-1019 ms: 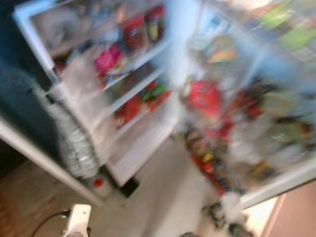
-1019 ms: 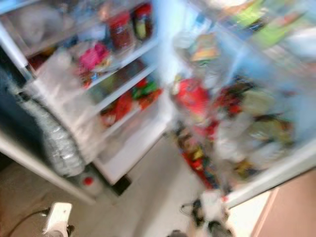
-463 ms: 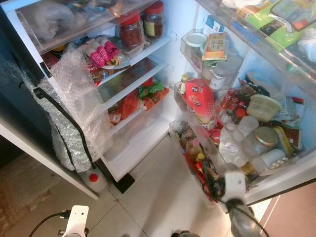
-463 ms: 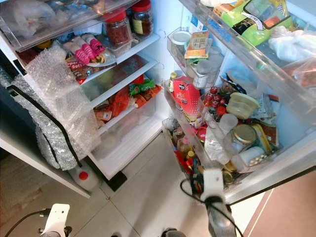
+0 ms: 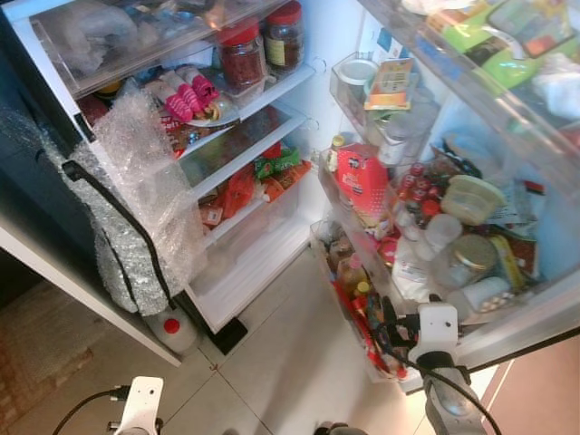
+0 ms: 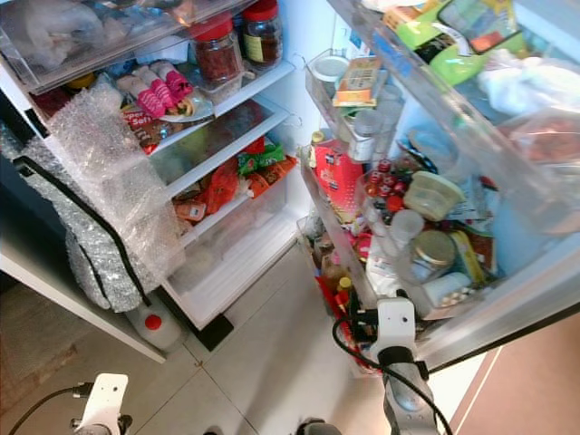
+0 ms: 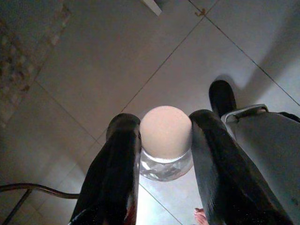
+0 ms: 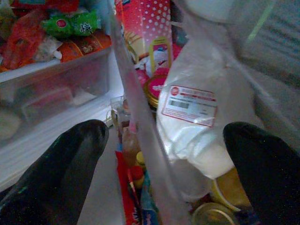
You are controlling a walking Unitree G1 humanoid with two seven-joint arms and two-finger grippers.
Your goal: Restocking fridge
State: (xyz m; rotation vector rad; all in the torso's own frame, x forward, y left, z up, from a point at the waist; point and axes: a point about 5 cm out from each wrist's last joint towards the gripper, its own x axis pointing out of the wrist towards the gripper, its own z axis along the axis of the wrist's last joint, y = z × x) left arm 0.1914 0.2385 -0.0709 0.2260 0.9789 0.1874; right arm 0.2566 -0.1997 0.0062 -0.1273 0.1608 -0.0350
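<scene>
The fridge stands open, with glass shelves (image 5: 237,136) on the left and packed door shelves (image 5: 362,263) on the right. My right gripper (image 8: 166,138) is open, its fingers (image 8: 70,159) spread wide on either side of the lower door shelf's clear front wall. Behind that wall are a white bag with a label (image 8: 187,122) and a red carton (image 5: 361,177). The right wrist (image 5: 437,331) sits low beside the door. My left gripper (image 7: 165,123) hangs over the floor, shut on a small glass jar with a pale lid (image 7: 165,136).
A bundle wrapped in bubble wrap with a black strap (image 5: 136,208) leans at the fridge's left side. A white bottle with a red cap (image 5: 170,328) stands on the tiled floor (image 5: 281,362) beneath it. A clear drawer (image 5: 245,236) sits low in the fridge.
The blurred view has steadied and turned sharp. My right arm has moved closer to the lower door shelf. The left arm stays low.
</scene>
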